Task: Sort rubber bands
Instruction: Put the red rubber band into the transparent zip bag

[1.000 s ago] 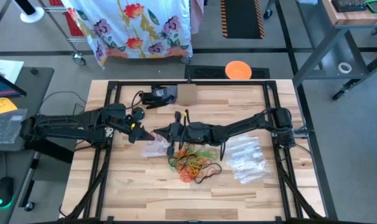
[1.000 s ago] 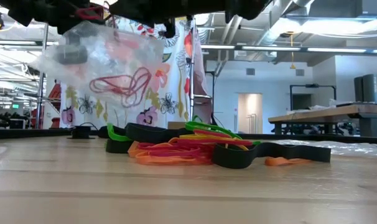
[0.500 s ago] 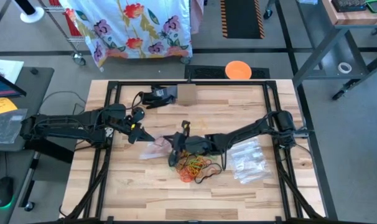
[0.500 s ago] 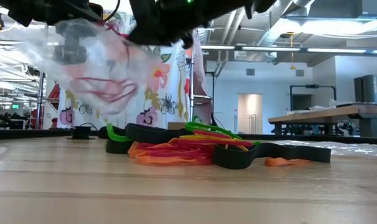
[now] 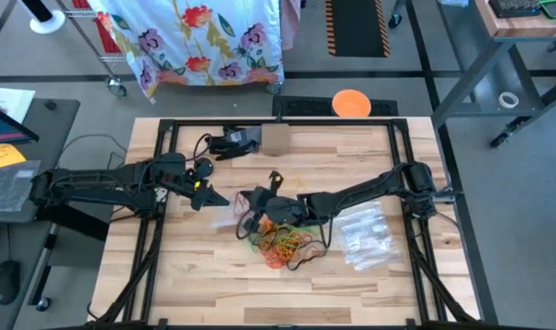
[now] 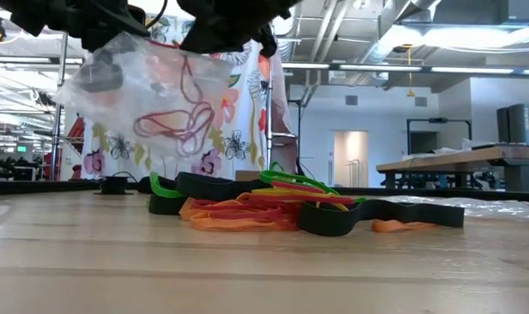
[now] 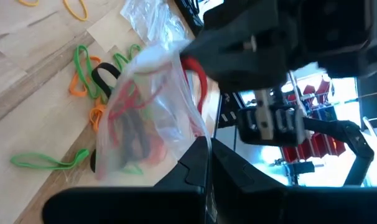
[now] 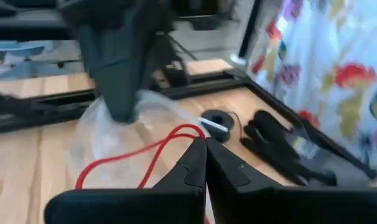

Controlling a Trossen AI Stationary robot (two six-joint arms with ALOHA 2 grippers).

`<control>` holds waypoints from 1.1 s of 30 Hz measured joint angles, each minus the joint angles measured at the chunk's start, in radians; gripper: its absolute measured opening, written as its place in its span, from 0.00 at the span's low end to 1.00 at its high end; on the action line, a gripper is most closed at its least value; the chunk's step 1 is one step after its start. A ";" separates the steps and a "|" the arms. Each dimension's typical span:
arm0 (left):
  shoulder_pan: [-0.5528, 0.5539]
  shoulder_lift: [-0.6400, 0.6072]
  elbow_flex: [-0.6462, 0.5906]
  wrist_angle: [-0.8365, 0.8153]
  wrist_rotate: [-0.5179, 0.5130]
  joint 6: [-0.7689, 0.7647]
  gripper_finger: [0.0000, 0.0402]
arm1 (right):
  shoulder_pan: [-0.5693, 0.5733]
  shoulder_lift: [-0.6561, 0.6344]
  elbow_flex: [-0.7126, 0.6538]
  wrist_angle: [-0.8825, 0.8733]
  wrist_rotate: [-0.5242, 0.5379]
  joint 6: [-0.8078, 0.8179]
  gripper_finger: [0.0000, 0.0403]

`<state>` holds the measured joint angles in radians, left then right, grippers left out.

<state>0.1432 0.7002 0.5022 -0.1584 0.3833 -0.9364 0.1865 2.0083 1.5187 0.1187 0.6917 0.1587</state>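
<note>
A clear plastic zip bag (image 6: 142, 96) with red rubber bands (image 6: 173, 122) inside hangs above the table's middle left. My left gripper (image 5: 205, 194) is shut on the bag's top. My right gripper (image 5: 250, 200) is at the bag's mouth, shut on a red rubber band (image 8: 170, 140). A pile of red, orange, green, yellow and dark rubber bands (image 5: 283, 240) lies on the table just near-right of the bag; it also shows in the low view (image 6: 264, 209). My left gripper pinches the bag's upper edge (image 7: 198, 134) between its two shut fingers, coming level from the table's left. The bag hangs below the fingers, clear of the table, slack and bulging. My right gripper pinches one end of the red band's loop (image 8: 193, 132) between its shut fingertips, coming from the table's right and slanting down. The rest of the band (image 6: 188, 83) hangs down into the bag's open top.
Several empty clear zip bags (image 5: 365, 234) lie at the table's right. A pair of black and grey work gloves lies at the far edge beside a cardboard piece (image 5: 276, 139). Two yellow bands (image 7: 76, 6) lie apart on the wood. Black frame rails border the table.
My right gripper sank a little and shifted slightly rightward at the bag's mouth with a red band. The bag swayed and crumpled, and now hangs spread open again. My left gripper kept its place.
</note>
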 joint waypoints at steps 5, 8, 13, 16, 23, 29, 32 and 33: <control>0.000 0.000 0.000 0.000 0.000 0.007 0.00 | 0.003 0.006 0.041 -0.093 0.146 0.026 0.00; -0.001 0.000 0.000 -0.001 0.000 0.010 0.00 | 0.010 0.007 0.041 -0.092 0.166 0.024 0.00; -0.009 0.000 0.000 -0.001 0.000 0.016 0.00 | 0.023 0.007 0.035 -0.080 0.154 -0.033 0.00; -0.017 0.000 0.000 -0.001 0.000 0.016 0.00 | 0.039 0.008 0.013 -0.040 0.101 -0.130 0.00; -0.021 0.000 0.000 -0.001 0.000 0.020 0.00 | 0.072 0.010 0.008 -0.024 0.020 -0.191 0.00; -0.021 0.000 0.000 0.000 -0.007 0.019 0.00 | 0.079 0.010 0.008 0.074 0.016 -0.302 0.00; -0.021 0.000 0.000 0.000 -0.007 0.018 0.00 | 0.082 0.010 0.008 0.135 0.013 -0.363 0.00; -0.021 0.000 0.000 0.000 -0.007 0.017 0.00 | 0.083 0.009 0.008 0.140 0.010 -0.366 0.00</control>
<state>0.1226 0.7006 0.5022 -0.1581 0.3759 -0.9190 0.2691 2.0176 1.5265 0.2588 0.7015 -0.2073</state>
